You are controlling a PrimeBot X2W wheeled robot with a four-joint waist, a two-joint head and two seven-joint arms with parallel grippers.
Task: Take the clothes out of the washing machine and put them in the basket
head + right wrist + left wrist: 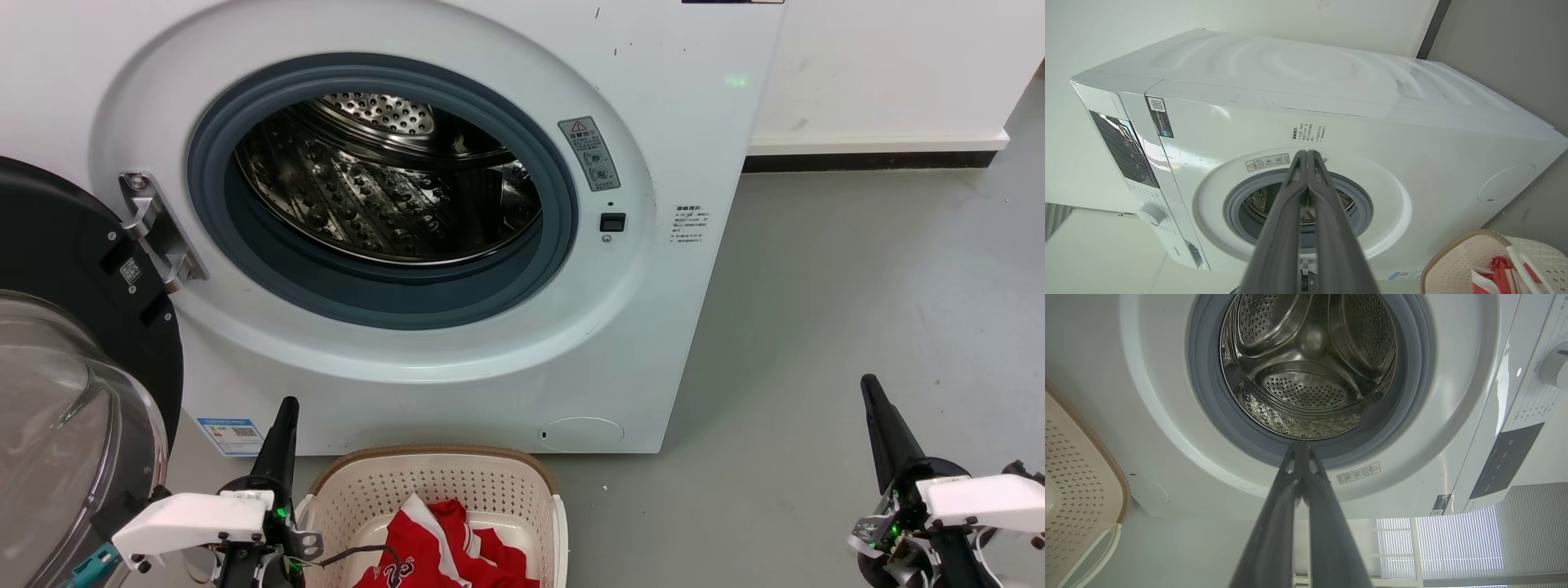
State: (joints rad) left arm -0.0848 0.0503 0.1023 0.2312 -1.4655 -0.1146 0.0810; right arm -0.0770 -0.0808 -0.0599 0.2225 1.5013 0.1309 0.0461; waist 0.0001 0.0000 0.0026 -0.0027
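- Hanging just left of the basket's (457, 452) left rim, the left gripper (286, 411) has its fingers pressed together tip to tip; nothing is between them
- right gripper (869, 390) likewise closed tight and holding nothing; it sits above bare floor (816, 286), well apart from the basket's right side
- clothes (445, 551) lie inside the basket, red with white stripes, heaped at its near end
- basket stands on the floor just before the washer's (694, 122) lower front edge, under the porthole
- door (49, 237) stands open at the washer's left; drum (384, 188) shows perforated steel
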